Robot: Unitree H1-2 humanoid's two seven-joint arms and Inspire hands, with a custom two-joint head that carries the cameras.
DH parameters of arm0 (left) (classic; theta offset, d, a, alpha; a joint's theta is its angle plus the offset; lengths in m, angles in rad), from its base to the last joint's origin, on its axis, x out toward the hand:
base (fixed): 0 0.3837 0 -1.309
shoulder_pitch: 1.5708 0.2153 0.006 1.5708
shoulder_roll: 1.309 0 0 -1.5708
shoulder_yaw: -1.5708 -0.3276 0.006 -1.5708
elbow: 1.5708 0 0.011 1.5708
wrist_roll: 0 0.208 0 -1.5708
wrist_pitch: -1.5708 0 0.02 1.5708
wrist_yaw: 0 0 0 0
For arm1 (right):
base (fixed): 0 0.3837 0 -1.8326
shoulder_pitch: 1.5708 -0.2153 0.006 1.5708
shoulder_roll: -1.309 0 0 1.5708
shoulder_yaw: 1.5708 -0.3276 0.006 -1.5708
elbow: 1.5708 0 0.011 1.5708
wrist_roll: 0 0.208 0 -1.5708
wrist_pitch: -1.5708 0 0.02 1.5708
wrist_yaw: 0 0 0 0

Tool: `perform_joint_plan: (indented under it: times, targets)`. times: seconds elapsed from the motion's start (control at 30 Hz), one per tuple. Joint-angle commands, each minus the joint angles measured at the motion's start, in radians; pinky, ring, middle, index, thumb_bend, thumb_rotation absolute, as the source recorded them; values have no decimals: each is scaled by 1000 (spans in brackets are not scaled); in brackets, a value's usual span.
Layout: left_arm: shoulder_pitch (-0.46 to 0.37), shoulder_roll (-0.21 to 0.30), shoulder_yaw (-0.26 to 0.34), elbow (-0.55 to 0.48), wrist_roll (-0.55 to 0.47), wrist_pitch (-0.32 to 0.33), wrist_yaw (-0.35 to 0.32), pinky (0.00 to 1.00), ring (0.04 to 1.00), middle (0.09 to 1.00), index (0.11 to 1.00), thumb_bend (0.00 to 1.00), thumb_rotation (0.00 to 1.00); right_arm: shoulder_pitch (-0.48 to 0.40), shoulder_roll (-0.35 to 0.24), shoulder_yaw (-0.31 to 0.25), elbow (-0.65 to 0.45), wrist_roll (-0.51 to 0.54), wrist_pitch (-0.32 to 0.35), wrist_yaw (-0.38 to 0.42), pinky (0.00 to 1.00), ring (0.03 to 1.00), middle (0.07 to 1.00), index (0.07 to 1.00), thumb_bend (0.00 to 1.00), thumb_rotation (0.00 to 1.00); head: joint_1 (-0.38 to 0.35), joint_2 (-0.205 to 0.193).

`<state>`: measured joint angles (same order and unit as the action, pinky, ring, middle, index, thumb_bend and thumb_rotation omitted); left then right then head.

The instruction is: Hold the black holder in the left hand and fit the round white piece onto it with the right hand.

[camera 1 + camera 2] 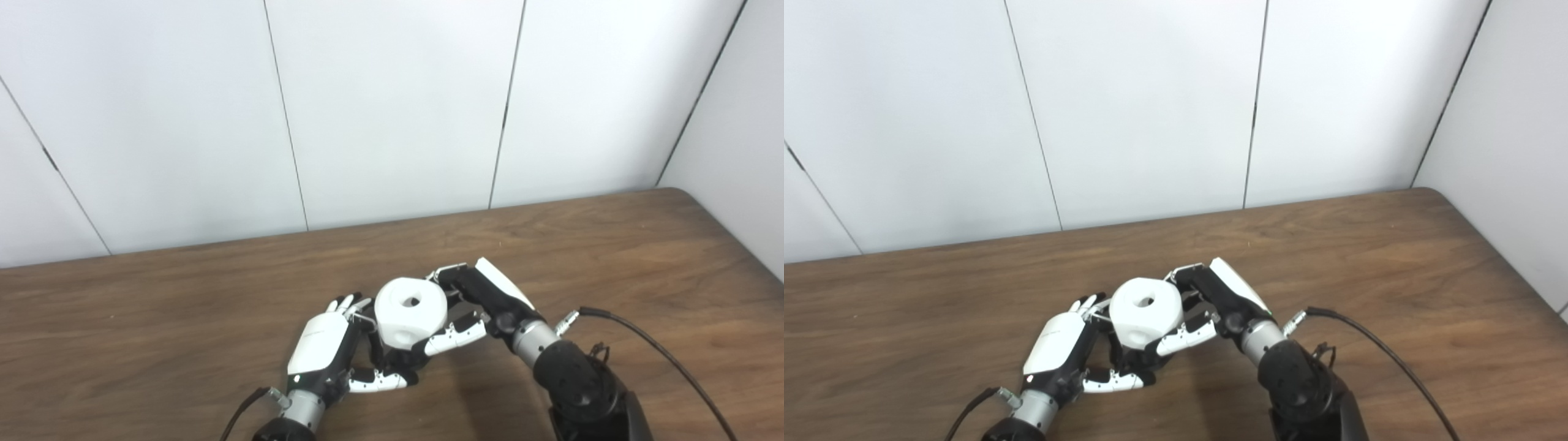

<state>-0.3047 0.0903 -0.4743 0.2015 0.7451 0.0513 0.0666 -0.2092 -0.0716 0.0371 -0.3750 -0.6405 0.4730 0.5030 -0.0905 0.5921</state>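
though hidden below, white piece [410, 312] between hands

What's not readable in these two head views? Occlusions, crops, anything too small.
- Black holder: almost wholly hidden in both views by the round white piece and the left hand; whether they are mated cannot be told.
- Right hand fingertips: behind the piece.
- Both forearms: cut off at the bottom edge.
- Black cables: leave the frame at the bottom.

One round white piece [410, 312], two hands, one table [612, 257], two cables [661, 355].
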Motion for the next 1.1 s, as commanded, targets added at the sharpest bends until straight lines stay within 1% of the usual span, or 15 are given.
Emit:
perform_joint_plan:
  times: [0.0, 0.03, 0.1, 0.17, 0.33, 0.53, 0.7, 0.9, 0.97, 1.07]
  targets:
    - [21, 10, -9, 7, 8, 29, -44, 1000, 981, 894, 479, 521, 49, -11, -11, 10, -9, 21, -8, -36, 539, 699, 718, 475, 498, 131, -1, 1]
    - [21, 11, -9, 3, 11, 33, -46, 1000, 981, 894, 479, 521, 48, -5, -14, 15, -6, 26, -9, -46, 522, 688, 713, 475, 498, 130, 1, 2]
    - [21, 14, -10, -3, 14, 38, -50, 1000, 978, 892, 479, 521, 49, 5, -20, 23, -4, 33, -8, -61, 608, 734, 728, 475, 499, 131, 1, 3]
    - [23, 16, -10, -8, 12, 38, -51, 1000, 975, 890, 479, 521, 49, 17, -27, 33, 1, 40, -10, -78, 655, 753, 736, 475, 499, 131, 0, 4]
    - [27, 20, -14, -11, 16, 29, -44, 1000, 967, 884, 478, 521, 49, 36, -35, 51, 8, 67, -7, -112, 706, 766, 743, 476, 499, 132, -2, 5]
    - [37, 26, -14, -33, 16, 46, -60, 1000, 974, 891, 479, 521, 48, 46, -61, 80, 20, 82, -16, -156, 692, 758, 744, 477, 498, 134, -4, 10]
    - [44, 33, -14, -46, 18, 48, -68, 1000, 974, 889, 479, 521, 48, 47, -82, 91, 30, 103, -21, -185, 713, 774, 753, 478, 498, 133, -8, 11]
    - [50, 38, -16, -61, 23, 57, -77, 1000, 971, 889, 479, 520, 48, 43, -95, 99, 26, 113, -8, -199, 719, 789, 761, 477, 499, 132, -10, 15]
    - [52, 40, -17, -65, 24, 59, -78, 1000, 972, 890, 479, 520, 48, 41, -100, 99, 27, 121, -9, -203, 709, 775, 751, 477, 499, 132, -11, 14]
    - [52, 40, -18, -62, 24, 55, -73, 1000, 973, 888, 479, 520, 48, 37, -110, 104, 25, 125, -15, -208, 721, 780, 752, 477, 498, 131, -12, 14]
